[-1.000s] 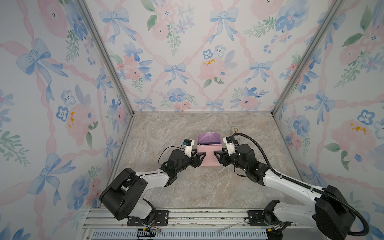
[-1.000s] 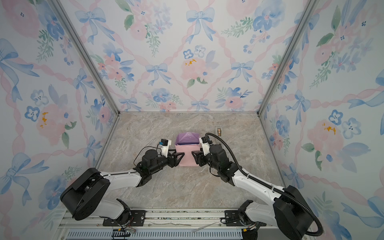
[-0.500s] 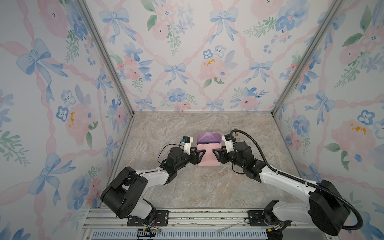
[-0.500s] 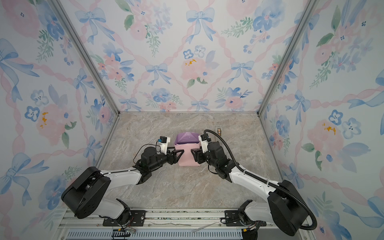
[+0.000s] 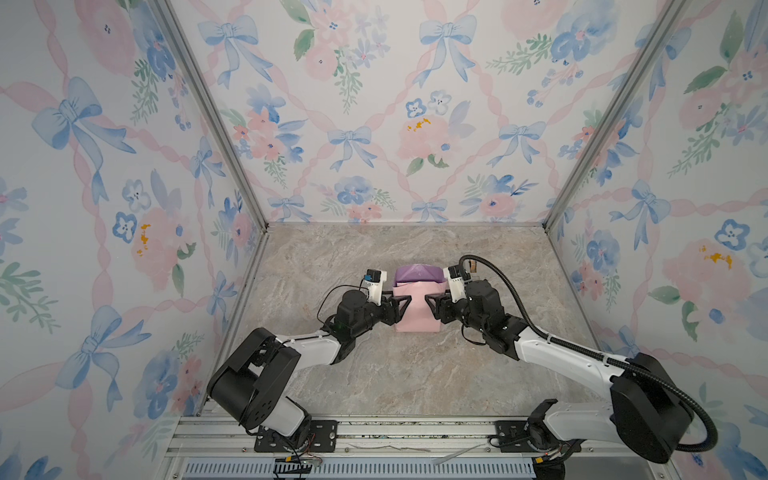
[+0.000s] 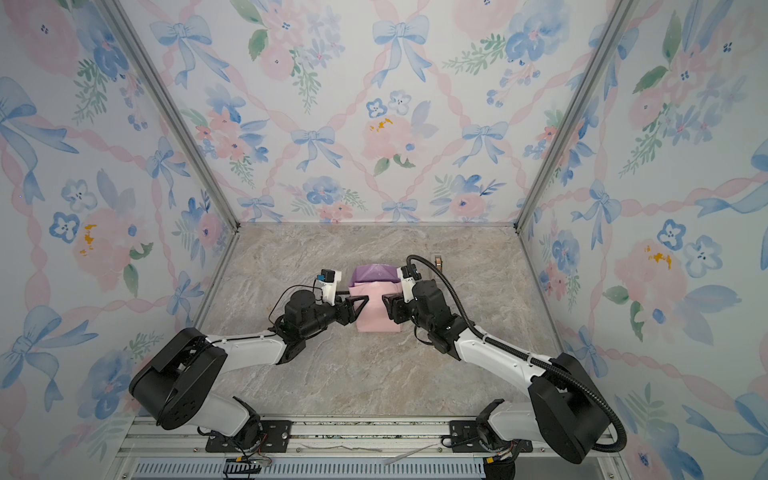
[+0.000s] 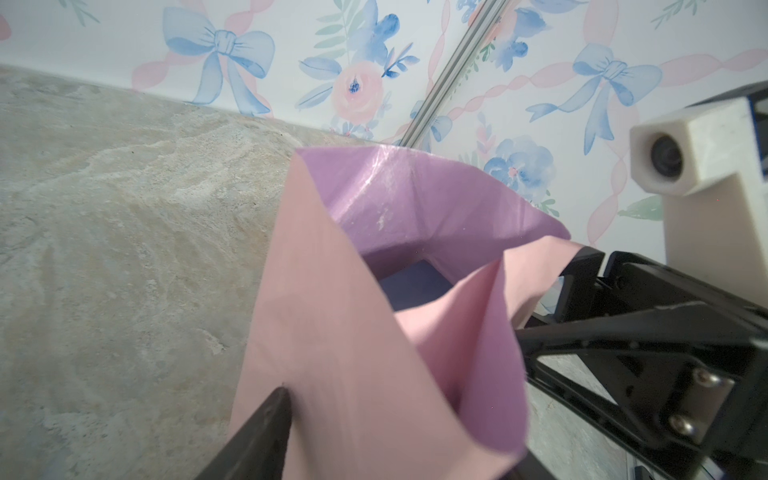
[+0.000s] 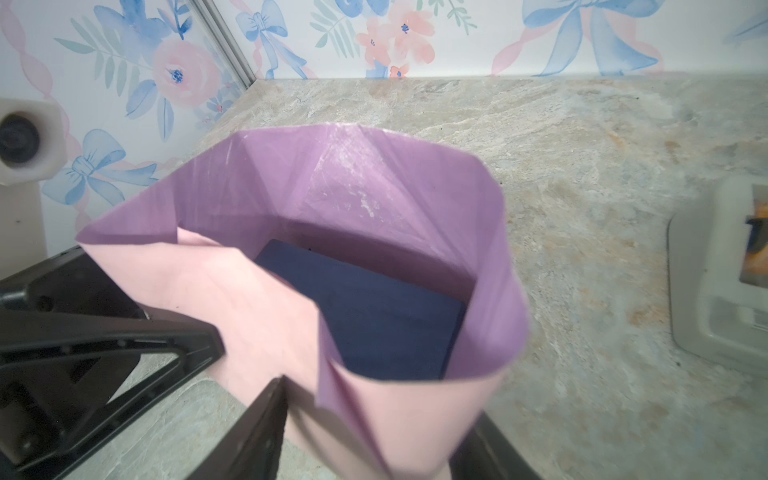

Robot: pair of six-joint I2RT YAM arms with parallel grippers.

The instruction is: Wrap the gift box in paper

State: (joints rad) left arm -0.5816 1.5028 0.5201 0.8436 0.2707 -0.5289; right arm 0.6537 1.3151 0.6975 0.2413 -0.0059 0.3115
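From my seat, the left gripper (image 5: pixel 399 309) and right gripper (image 5: pixel 430 305) each stand part open at a side of the paper (image 5: pixel 415 309), pink face toward me. Beyond, its lilac flap stands up; the gift box (image 8: pixel 374 320) lies inside the fold.

Both top views look down; wrist views face the paper (image 8: pixel 374 199) closely.

Wallpapered robot booth (image 5: pixel 361 124), aluminium framing.
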